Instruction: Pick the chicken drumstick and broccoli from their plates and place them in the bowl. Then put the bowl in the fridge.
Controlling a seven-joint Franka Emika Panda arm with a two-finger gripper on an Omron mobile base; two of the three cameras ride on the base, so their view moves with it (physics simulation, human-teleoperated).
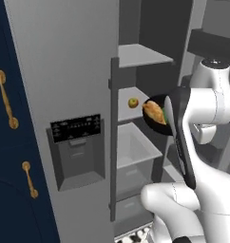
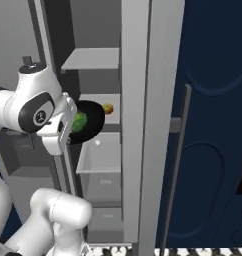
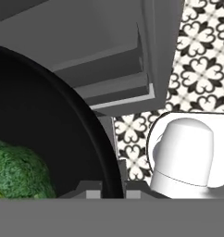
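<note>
So the gripper [image 3: 107, 187] is pinched tight on the rim of the black bowl [image 3: 49, 115], one finger inside the wall and one outside, which I'd guess is the only sane way to carry something that wide. The broccoli [image 3: 19, 171] sits low in the bowl next to the chicken drumstick [image 1: 154, 112], whose long axis runs diagonally from upper left to lower right in the left base view. The bowl looks tipped, its mouth facing the cameras rather than straight up, and it's held in front of the open fridge [image 1: 64, 57] near the shelf with the apple [image 1: 133, 102].
</note>
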